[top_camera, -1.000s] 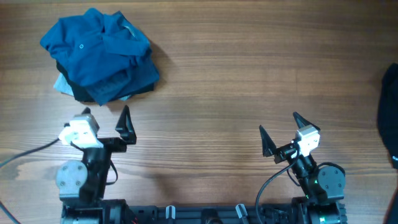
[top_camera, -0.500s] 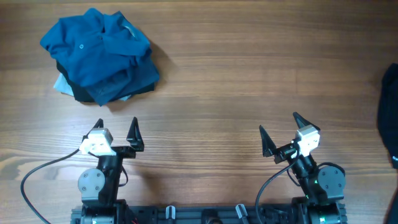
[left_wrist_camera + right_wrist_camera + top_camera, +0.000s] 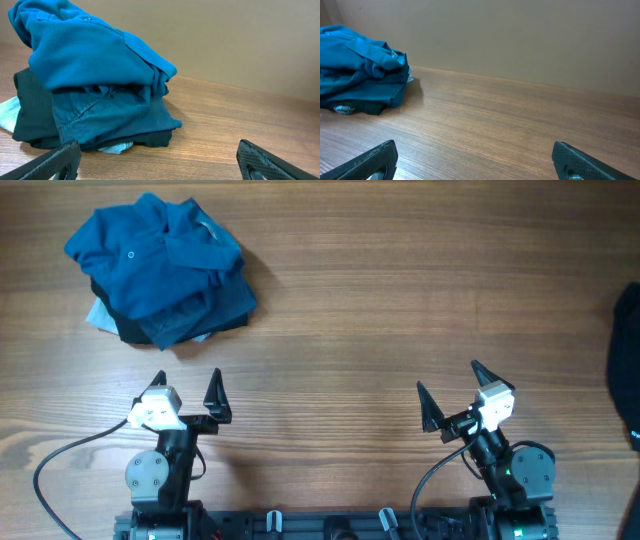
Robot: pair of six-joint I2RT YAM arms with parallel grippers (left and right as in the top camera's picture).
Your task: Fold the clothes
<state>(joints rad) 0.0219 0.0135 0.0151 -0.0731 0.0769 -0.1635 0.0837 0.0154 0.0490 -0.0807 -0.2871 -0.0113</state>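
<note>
The left gripper [image 3: 187, 386] and right gripper [image 3: 447, 378] stand spread wide and empty, parked at the near edge. The blue clothes stack [image 3: 160, 270] lies far left, apparently set aside as finished.

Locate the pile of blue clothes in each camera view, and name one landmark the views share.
Overhead: the blue clothes pile lies at upper left.
Left wrist: it fills the left half of the picture.
Right wrist: it sits at the far left, cut off by the picture's edge.
Shared landmark: the wooden table under the pile shows in all three.
</note>
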